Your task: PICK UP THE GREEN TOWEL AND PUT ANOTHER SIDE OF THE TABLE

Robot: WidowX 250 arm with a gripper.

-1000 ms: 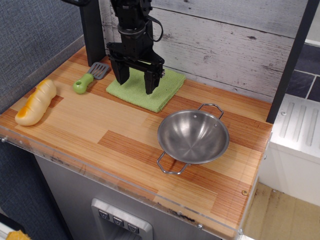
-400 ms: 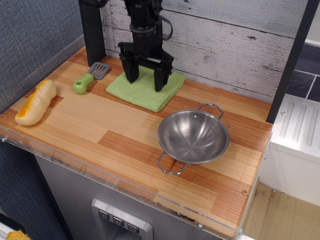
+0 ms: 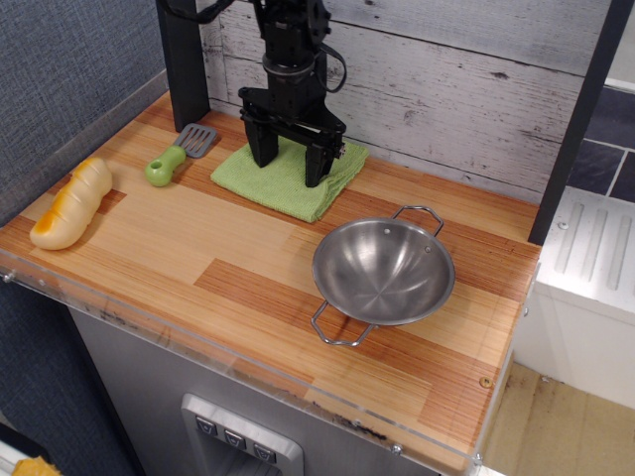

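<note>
One lime-green towel (image 3: 281,178) lies flat, folded square, under spread-open tool (image 3: 290,171).

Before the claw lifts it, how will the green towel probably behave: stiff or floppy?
Probably floppy: the green towel looks like soft folded cloth, so its free edges may droop or unfold. It likely weighs little. The open claw stands over its middle, so a pinch there should gather the fabric.

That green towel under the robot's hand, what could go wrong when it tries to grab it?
The hand is open over the green towel, near its middle, so it may pinch only the top fold and the towel could unfold or slip out. A dragged towel might also knock the spatula beside it, or the steel bowl if carried that way.
</note>
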